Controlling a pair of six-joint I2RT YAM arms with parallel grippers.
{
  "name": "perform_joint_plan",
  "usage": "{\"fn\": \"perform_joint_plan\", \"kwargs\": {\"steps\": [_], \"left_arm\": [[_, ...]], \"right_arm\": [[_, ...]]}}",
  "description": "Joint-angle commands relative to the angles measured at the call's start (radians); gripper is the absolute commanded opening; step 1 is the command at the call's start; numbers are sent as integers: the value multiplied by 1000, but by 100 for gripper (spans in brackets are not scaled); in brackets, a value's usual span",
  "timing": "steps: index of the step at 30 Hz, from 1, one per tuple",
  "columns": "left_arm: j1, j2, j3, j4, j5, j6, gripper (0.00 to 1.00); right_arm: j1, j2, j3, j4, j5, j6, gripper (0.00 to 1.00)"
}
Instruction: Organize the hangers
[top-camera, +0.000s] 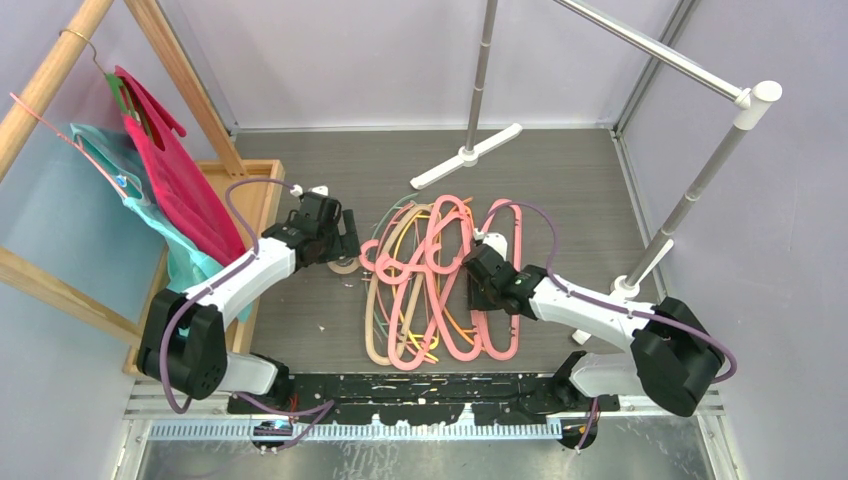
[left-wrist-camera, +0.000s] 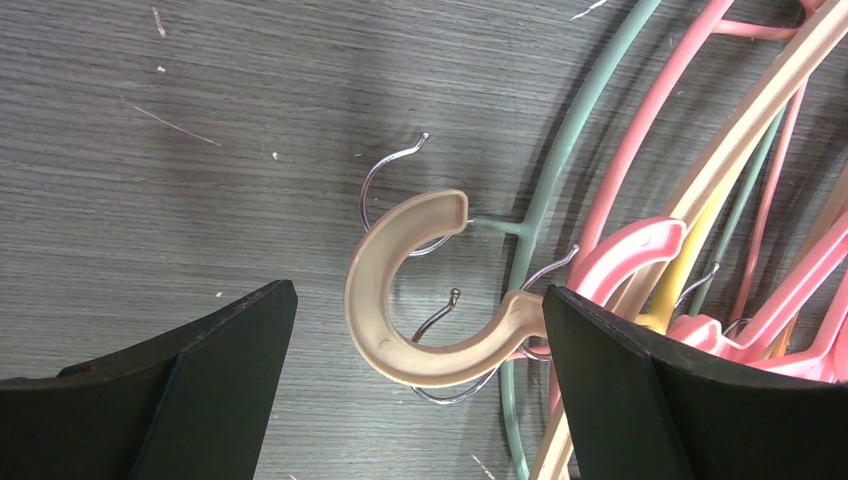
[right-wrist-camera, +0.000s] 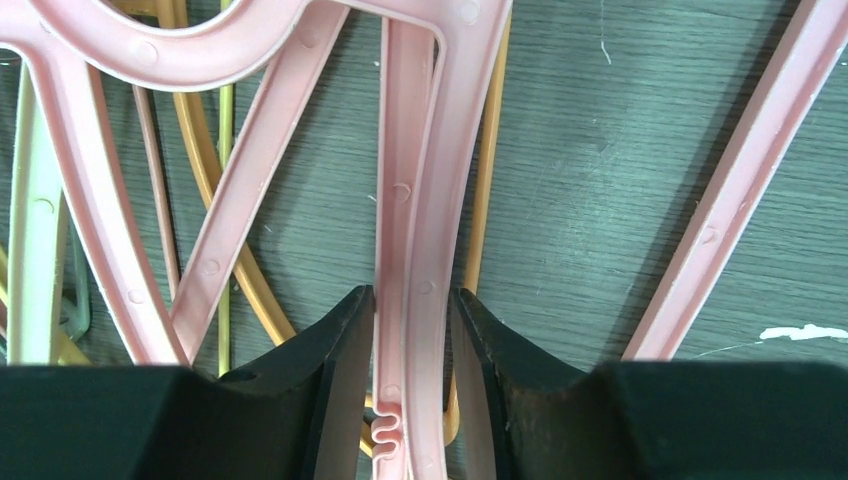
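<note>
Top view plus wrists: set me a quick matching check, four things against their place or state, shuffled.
Things:
1. left gripper
2. right gripper
3. magenta garment
4. steel rail

Places or states:
a. hangs on the wooden rack, far left
b. fingers either side of a pink hanger bar
c. open, straddling the beige hook
d. runs across the upper right

Pairs: 1-c, 2-b, 3-a, 4-d
</note>
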Motion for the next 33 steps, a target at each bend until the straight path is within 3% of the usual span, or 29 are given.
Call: {"fn": "perform_joint_plan", "kwargs": {"steps": [1, 7, 8, 10, 14, 24, 30, 33], "left_arm": [[-4, 5, 2, 38, -4, -3, 98], [-4, 13, -3, 37, -6, -4, 98], [-4, 14, -3, 36, -8, -5, 98], [-4, 15, -3, 33, -8, -7, 98], [-4, 11, -3, 28, -13, -10, 98], [-4, 22, -1, 31, -25, -10, 98], [-4, 42, 0, 37, -19, -13, 98], [-4, 49, -2, 37, -17, -15, 98]], "right_arm": [[5, -8, -22, 34, 19, 12, 40], [4, -16, -59, 44, 23, 21, 38], [4, -16, -61, 45, 23, 21, 33], [4, -24, -60, 43, 27, 23, 12], [4, -67, -37, 5, 53, 25, 3], [4, -238, 115, -135, -9, 9, 4], [4, -242, 129, -85, -80, -11, 7], [5, -224, 110, -42, -96, 7, 2]]}}
